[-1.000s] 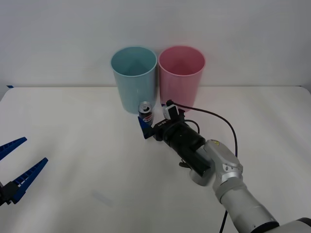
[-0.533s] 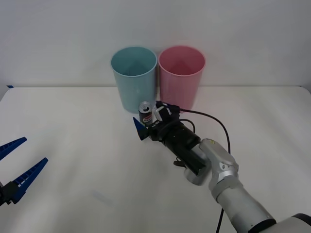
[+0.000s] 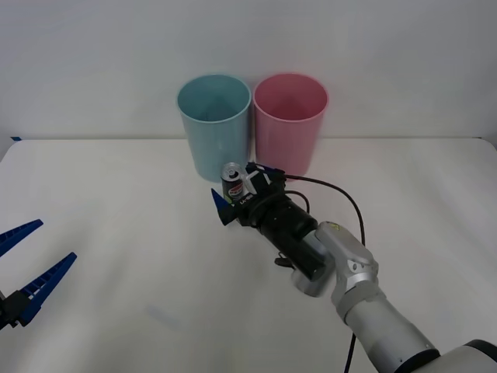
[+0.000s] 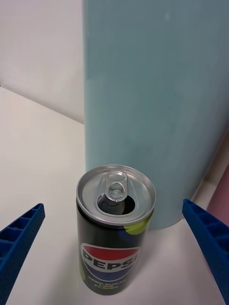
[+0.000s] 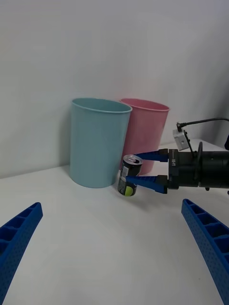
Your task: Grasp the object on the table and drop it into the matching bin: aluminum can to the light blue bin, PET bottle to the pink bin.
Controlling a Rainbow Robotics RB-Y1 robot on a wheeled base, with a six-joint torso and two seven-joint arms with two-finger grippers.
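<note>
Left gripper (image 3: 27, 268) parked at 8 o'clock above the table (image 3: 116, 233), fingers spread. Light blue bin (image 3: 215, 124) at 12, pink bin (image 3: 290, 120) touching it at 1. Aluminum can (image 3: 232, 181) upright just in front of the blue bin — right gripper (image 3: 233, 193) straddles it, fingers apart, not clamped.

Bare lab-like test setup: plain white table (image 3: 116, 233), blank white wall (image 3: 248, 39) behind.

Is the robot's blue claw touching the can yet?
Apart. In the right wrist view, white table shows between the can and each finger of the open right gripper.
</note>
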